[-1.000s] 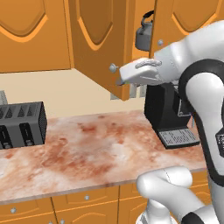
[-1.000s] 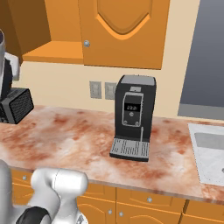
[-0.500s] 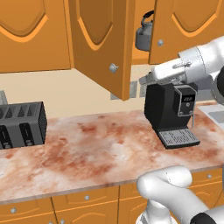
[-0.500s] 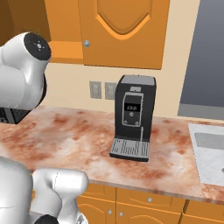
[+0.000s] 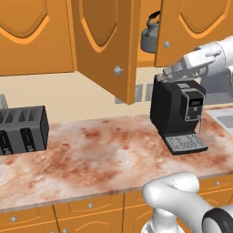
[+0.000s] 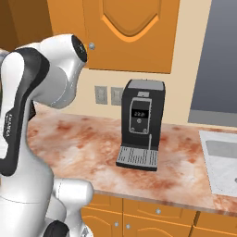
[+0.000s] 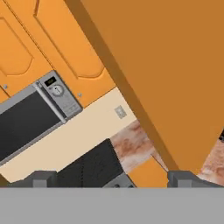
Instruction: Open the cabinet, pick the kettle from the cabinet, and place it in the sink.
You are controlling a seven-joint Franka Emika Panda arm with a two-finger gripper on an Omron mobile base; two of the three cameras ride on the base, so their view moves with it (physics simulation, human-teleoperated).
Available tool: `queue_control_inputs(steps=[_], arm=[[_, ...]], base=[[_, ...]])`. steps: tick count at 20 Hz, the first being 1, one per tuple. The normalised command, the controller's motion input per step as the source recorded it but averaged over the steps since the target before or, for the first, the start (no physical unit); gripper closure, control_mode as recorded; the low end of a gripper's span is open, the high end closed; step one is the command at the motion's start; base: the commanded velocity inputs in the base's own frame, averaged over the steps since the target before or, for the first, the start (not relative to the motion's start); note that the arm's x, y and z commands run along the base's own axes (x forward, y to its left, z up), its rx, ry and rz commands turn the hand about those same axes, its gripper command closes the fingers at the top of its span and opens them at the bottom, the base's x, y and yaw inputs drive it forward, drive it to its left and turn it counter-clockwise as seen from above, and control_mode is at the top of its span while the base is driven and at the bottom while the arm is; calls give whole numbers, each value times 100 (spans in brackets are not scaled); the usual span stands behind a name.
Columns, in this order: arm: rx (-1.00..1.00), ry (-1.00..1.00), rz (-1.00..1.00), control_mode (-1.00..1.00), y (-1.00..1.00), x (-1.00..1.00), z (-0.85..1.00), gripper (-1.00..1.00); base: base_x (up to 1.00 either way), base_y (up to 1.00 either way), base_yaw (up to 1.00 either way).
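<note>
The cabinet (image 5: 136, 27) has its left door (image 5: 102, 45) swung out towards me, while its right door (image 5: 195, 27) is closed. Inside the gap sits the grey kettle (image 5: 149, 38) with its black arched handle. My gripper (image 5: 167, 73) hangs below the kettle and the right door's knob, just above the coffee machine, touching neither. In the hand view the gripper (image 7: 113, 179) is open and empty, its fingertips (image 7: 41, 178) wide apart, facing the face of an orange door (image 7: 166, 65). The sink (image 6: 222, 157) lies at the far right of the counter.
A black coffee machine (image 5: 177, 111) stands on the marble counter (image 5: 100, 154) under the cabinet, also seen as the coffee machine (image 6: 141, 122). A black toaster (image 5: 22, 129) is at the left. A microwave (image 7: 30, 118) hangs among the wall cabinets.
The arm has swung right, away from the open door's knob, to above the coffee machine. The door has stayed open and the kettle has not moved.
</note>
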Motion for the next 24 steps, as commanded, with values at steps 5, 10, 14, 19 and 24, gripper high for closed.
queue_control_inputs(steps=[5,10,14,19,24], arm=[[19,0,23,-100,0,36,5,-100],[14,4,21,-100,7,38,0,-100],[2,4,15,-100,26,32,0,-100],[0,0,5,-100,26,19,8,-100],[0,0,5,-100,22,14,4,-100]], base=[[0,0,0],[0,0,0],[0,0,0],[0,0,0],[0,0,0]])
